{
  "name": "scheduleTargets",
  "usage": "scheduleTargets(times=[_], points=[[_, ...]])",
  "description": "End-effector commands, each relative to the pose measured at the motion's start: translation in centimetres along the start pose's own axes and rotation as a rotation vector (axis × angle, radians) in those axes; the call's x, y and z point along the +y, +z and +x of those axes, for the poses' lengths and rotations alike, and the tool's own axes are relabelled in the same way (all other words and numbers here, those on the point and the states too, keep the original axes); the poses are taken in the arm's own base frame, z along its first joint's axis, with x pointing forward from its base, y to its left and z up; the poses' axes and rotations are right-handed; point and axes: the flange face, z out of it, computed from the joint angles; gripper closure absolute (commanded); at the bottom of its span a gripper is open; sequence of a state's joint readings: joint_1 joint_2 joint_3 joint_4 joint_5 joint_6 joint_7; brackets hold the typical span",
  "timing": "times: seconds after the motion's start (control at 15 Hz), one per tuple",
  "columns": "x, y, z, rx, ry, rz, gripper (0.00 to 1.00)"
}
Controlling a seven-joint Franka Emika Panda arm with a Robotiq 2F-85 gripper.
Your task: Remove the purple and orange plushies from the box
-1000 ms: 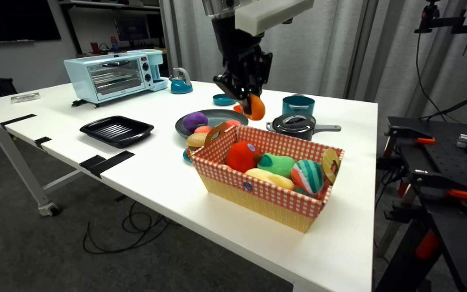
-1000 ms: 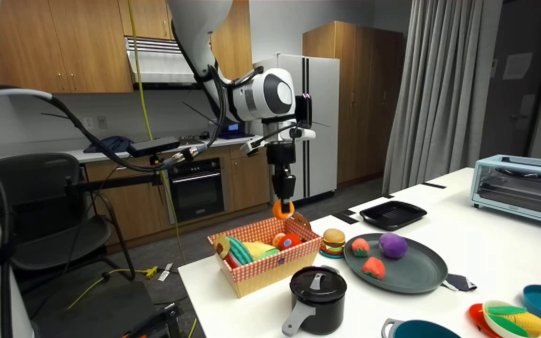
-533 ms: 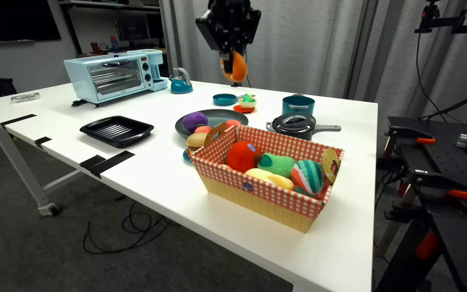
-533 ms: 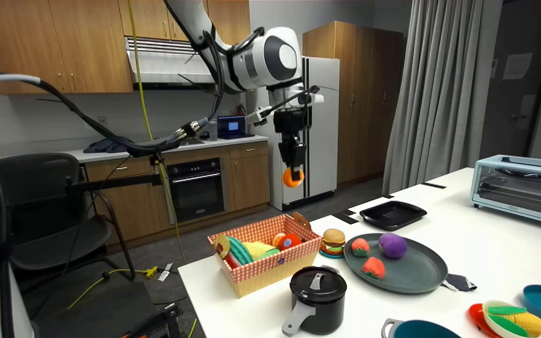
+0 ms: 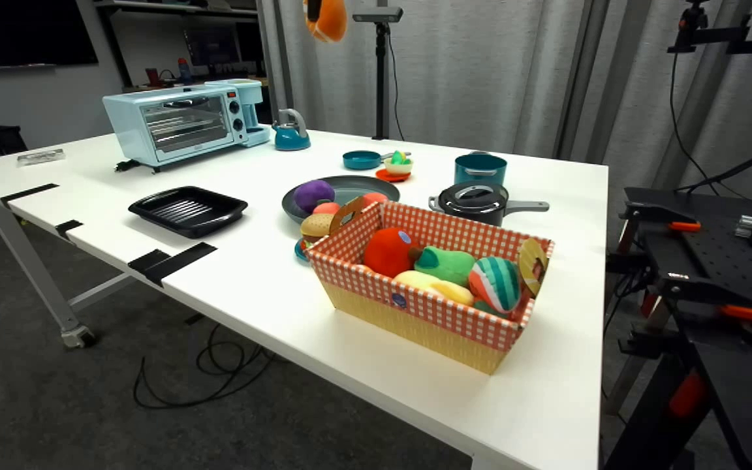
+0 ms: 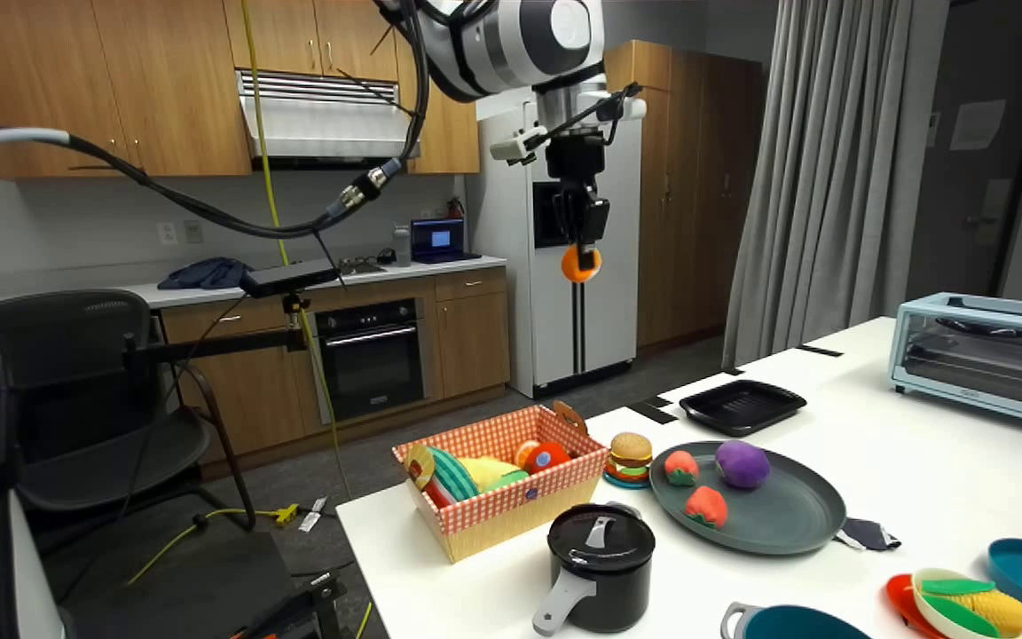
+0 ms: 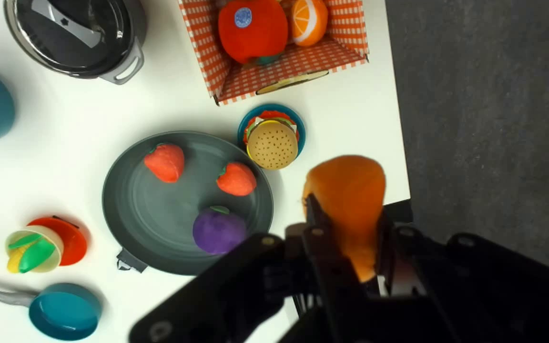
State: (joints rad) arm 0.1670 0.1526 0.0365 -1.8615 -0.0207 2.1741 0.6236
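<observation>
My gripper (image 7: 347, 207) is shut on an orange plushie (image 7: 350, 186), pinched between its two fingers. It holds the orange plushie (image 6: 571, 266) high above the table in an exterior view. In an exterior view only the orange plushie (image 5: 329, 23) and a bit of finger show at the top edge. The red-checked box (image 5: 408, 320) stands on the table. A second orange plushie (image 7: 309, 21) with a white slice mark lies in the box, beside a red plushie (image 7: 253, 31). The purple plushie (image 6: 742, 464) lies on the grey pan (image 6: 795, 524), outside the box.
Two strawberry plushies (image 7: 165, 163) share the pan. A toy burger (image 7: 272, 143) stands between pan and box. A lidded black pot (image 6: 601, 568), black tray (image 5: 188, 210), toaster oven (image 5: 180, 121) and teal pan (image 7: 65, 312) stand around. The box also holds a watermelon plushie (image 5: 495, 284).
My gripper has risen well above the box with the orange plushie still held, shifting right in one exterior view and left in the other. The box and table items have not moved.
</observation>
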Motion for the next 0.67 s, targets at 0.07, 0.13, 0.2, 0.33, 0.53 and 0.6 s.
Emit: scheduleTargets(times=[0.07,0.13,0.2,0.33,0.53,0.6], points=[[1.9,-0.5,4.3,-0.071,0.062,0.020,0.94],[2.4,-0.2,4.9,-0.087,0.081,0.019,0.94],[2.9,0.1,5.6,-0.102,0.099,0.018,0.94],[3.7,0.8,6.9,-0.134,0.132,0.011,0.94],[4.9,1.9,8.6,-0.172,0.174,-0.007,0.94],[5.5,2.4,9.3,-0.187,0.193,-0.015,0.94]])
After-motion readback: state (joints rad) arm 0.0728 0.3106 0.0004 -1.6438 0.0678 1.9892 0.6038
